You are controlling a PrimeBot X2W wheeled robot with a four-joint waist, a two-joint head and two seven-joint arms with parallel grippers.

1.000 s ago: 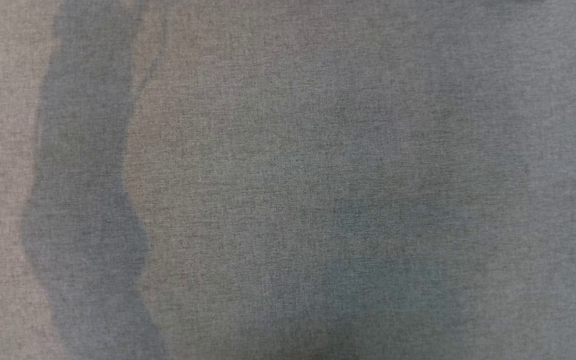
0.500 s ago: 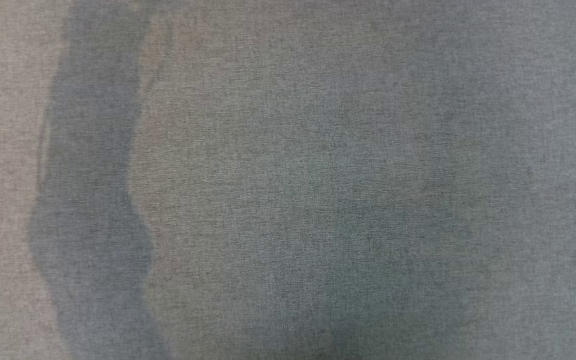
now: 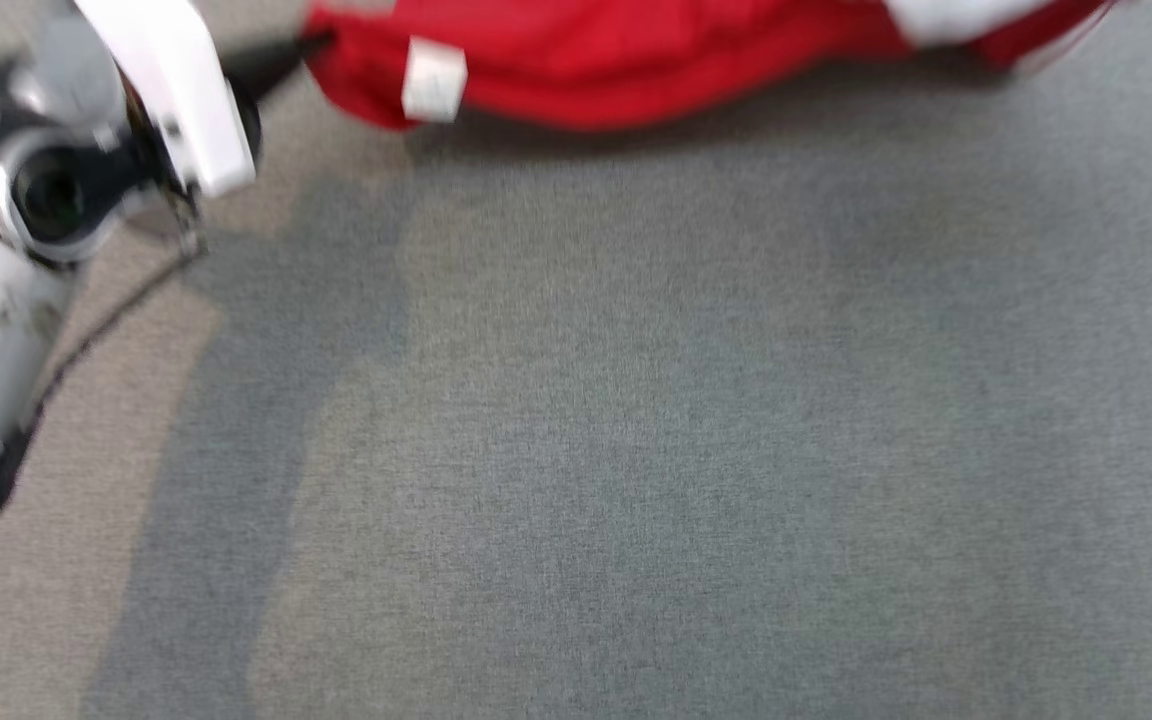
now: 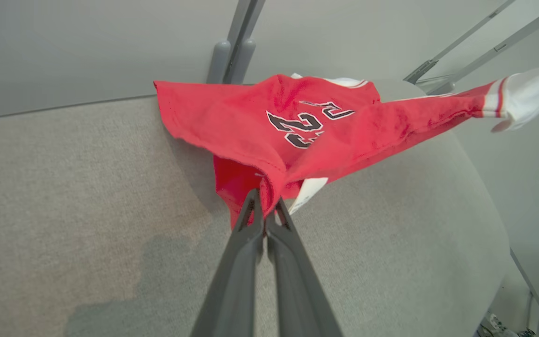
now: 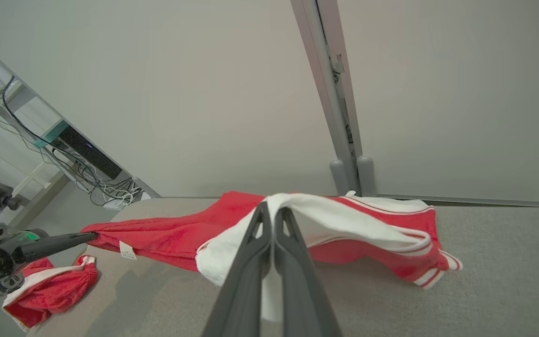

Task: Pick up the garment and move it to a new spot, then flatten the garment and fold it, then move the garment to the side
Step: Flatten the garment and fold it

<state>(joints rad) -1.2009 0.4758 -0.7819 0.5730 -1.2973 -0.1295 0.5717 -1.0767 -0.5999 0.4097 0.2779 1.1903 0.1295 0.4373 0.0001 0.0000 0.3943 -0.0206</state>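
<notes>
Grey cloth-covered table (image 3: 636,450), broad and bare across its near and middle part; pale wall behind it, with an upright post (image 5: 339,117) standing just past the far edge.

Red garment (image 3: 586,60), a jersey with white trim and a dark number, held along the far side of the table; long axis runs left to right across the robot's front, slung between the two arms; the middle sags, and one trimmed end looks to rest on the cloth.

A second red piece (image 5: 47,290) lies bunched at the table's left edge, near the left arm; a shelf with cables (image 5: 87,159) stands well beyond it.

Left gripper (image 4: 265,213) pinched tight on a red corner of the jersey, just beside a white label (image 4: 309,192); right gripper (image 5: 272,217) clamped on the white band at the opposite end; each arm has its own end, so neither is the nearer.

Judgement: carrying stage, flattening and folding not yet done; the free table lies on the robot's side of the jersey, so the likely move is to draw both ends toward the robot together and lay it out; the post sits close behind, and the bunched piece could snag the left end.
</notes>
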